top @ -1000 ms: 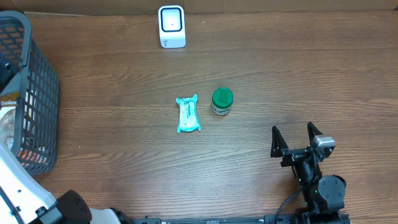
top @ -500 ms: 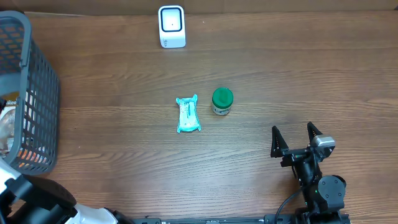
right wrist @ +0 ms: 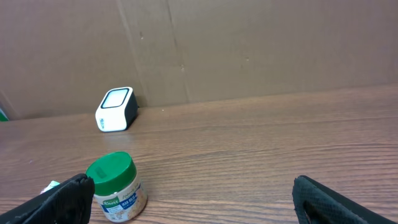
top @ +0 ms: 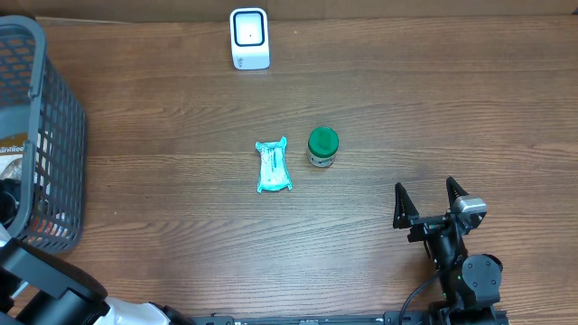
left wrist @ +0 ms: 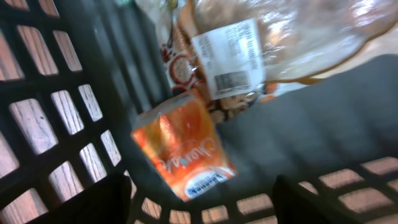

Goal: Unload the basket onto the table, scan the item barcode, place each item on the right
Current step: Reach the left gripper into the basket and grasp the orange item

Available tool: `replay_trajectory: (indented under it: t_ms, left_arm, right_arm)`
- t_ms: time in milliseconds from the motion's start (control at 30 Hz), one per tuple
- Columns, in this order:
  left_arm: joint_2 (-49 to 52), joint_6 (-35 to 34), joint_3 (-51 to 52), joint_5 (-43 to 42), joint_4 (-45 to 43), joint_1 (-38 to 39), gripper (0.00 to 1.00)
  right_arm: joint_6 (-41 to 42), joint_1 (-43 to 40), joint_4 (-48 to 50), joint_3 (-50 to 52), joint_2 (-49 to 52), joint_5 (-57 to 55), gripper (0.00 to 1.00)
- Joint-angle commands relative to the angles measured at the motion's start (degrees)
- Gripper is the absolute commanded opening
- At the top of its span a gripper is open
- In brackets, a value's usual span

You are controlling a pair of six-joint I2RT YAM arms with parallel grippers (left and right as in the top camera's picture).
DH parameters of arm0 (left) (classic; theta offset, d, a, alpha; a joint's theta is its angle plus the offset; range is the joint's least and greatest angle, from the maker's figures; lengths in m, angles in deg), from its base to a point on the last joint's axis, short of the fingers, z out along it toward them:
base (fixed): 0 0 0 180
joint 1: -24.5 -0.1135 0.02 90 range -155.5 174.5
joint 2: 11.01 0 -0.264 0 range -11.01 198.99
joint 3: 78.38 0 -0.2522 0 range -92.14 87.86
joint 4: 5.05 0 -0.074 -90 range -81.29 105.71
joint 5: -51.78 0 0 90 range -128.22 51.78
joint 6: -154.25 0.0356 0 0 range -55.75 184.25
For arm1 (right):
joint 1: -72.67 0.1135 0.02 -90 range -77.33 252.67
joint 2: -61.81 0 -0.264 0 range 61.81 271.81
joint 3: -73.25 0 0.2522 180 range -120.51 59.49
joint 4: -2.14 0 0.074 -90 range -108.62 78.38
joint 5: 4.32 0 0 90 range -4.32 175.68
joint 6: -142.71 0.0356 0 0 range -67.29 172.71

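I found the left gripper (left wrist: 202,200) down inside the basket (top: 54,135), jaws spread and nothing between them, above an orange packet (left wrist: 183,152) lying against a clear bag (left wrist: 311,31) with a barcode label (left wrist: 230,59). Mesh walls hemmed it in. The right gripper (top: 432,200) stood spread wide, empty. The scanner (top: 249,38) sat at the far edge of the table (top: 433,99), well apart from the basket, with a teal packet (top: 273,166) and a green-lidded jar (top: 322,146) mid-table. Since a second before, only the left arm had shifted.
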Motion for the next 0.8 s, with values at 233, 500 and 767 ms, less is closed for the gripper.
replay_trajectory:
  t_ms: [233, 500, 767]
  left_arm:
    - [0.22, 1.07, 9.57, 6.49, -8.57, -0.24, 0.82]
    - [0.57, 2.27, 10.36, 6.49, -11.96, -0.22, 0.82]
    - [5.64, 3.26, 10.43, 6.51, -12.28, -0.22, 0.81]
  right_arm:
    - [0.04, -0.07, 0.35, 0.59, -0.5, -0.11, 1.0]
    - [0.04, -0.07, 0.35, 0.59, -0.5, -0.11, 1.0]
    - [0.04, -0.07, 0.33, 0.59, -0.5, -0.11, 1.0]
